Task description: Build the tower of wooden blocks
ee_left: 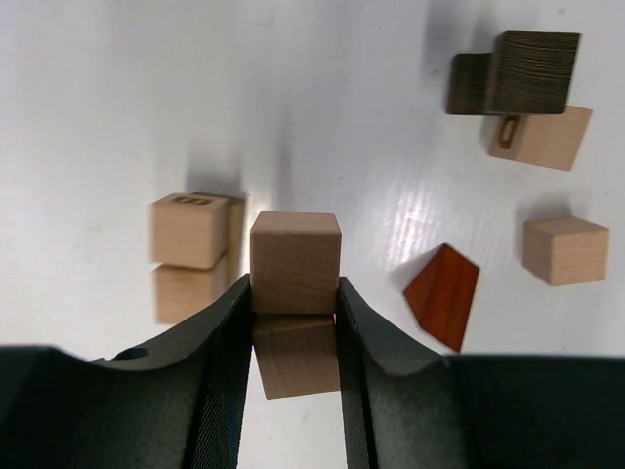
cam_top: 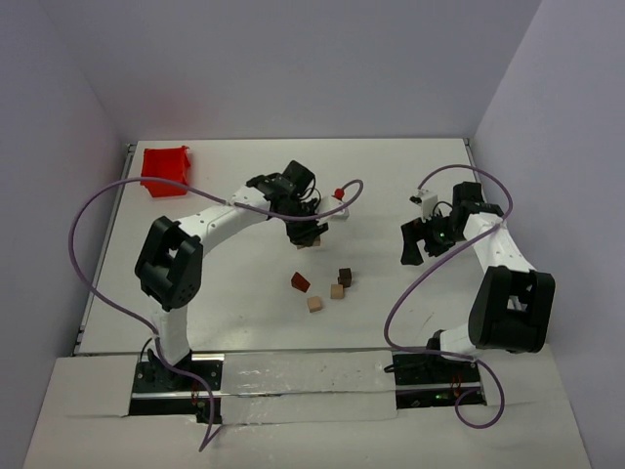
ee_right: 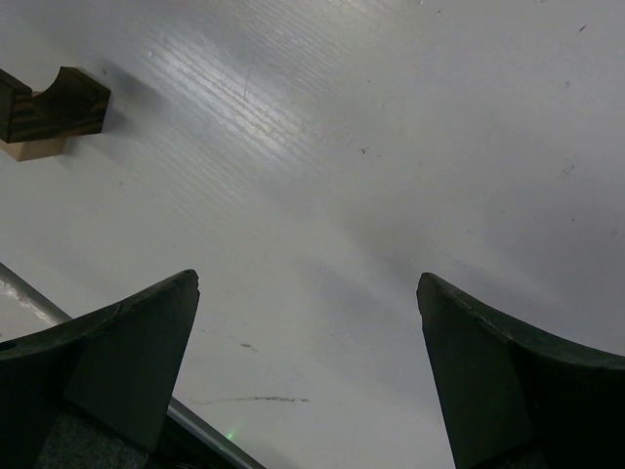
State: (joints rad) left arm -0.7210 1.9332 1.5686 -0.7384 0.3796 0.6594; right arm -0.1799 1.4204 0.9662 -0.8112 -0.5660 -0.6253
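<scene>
cube (ee_left: 295,262) of pale wood clamped between the fingers (ee_left: 229,337) of left hand (ee_left: 293,283), over mid tabletop (cam_top: 225,313); directly beneath, in the gap between the fingers, second pale block (ee_left: 296,357), edges roughly square with the cube's; cannot tell whether touching or just apart; probably the start of the wood block tower (cam_top: 311,241), long axis upright, pointing straight up into the hand; so likely a straight lowering and a release, no sideways shift; just left of the hand, two more pale cubes (ee_left: 188,256), one on the other; to the right, reddish wedge (ee_left: 444,293), loose pale cube (ee_left: 564,249), dark piece (ee_left: 522,68) touching another pale block (ee_left: 542,139); right hand (ee_right: 308,293) spread wide, grasping nothing, well apart; left arm far nearer.
</scene>
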